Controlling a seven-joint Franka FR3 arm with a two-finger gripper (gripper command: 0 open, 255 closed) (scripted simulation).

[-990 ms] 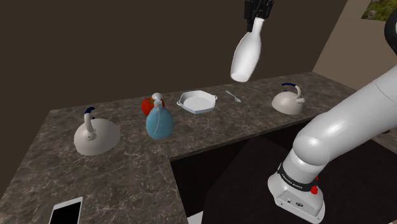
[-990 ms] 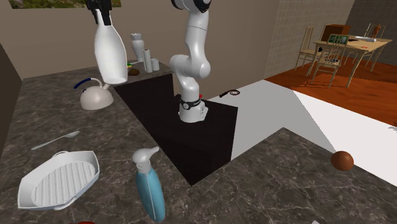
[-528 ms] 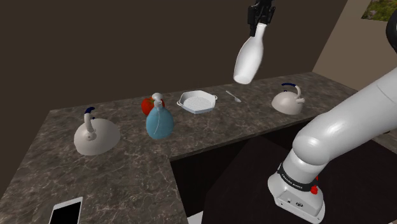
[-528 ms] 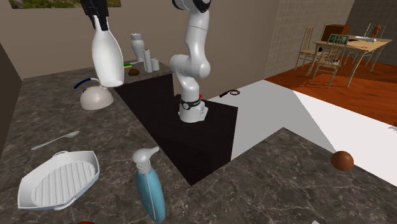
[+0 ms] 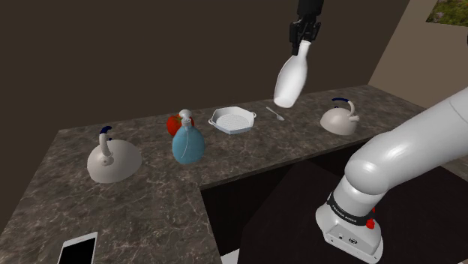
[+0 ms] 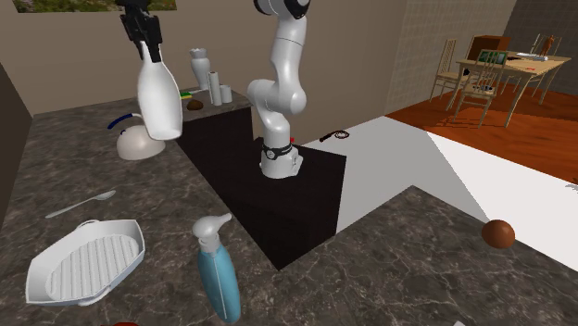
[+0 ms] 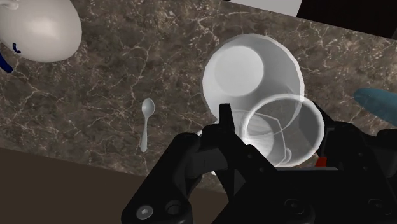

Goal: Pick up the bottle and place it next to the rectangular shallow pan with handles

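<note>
A white bottle [image 5: 290, 79] hangs by its neck, slightly tilted, high above the dark marble counter. My black gripper [image 5: 305, 34] is shut on the neck. In the second exterior view the bottle [image 6: 159, 97] hangs under the gripper [image 6: 148, 42], in front of a kettle. The white rectangular pan with handles [image 5: 232, 119] lies on the counter below, toward the shoulder view's left of the bottle. It also lies near the front in the second exterior view, pan [image 6: 83, 262]. In the wrist view the bottle's round body [image 7: 251, 76] hides much of the pan.
A spoon [image 5: 274, 114] lies beside the pan, under the bottle. A white kettle [image 5: 340, 118] stands at the shoulder view's right, another kettle [image 5: 112, 157] at its left. A blue spray bottle [image 5: 187, 142] and a red object [image 5: 174, 124] stand left of the pan. A phone [image 5: 77, 249] lies near the front edge.
The gripper has come down a little with the bottle, which now hangs lower and a bit less tilted. Nothing on the counter has moved.
</note>
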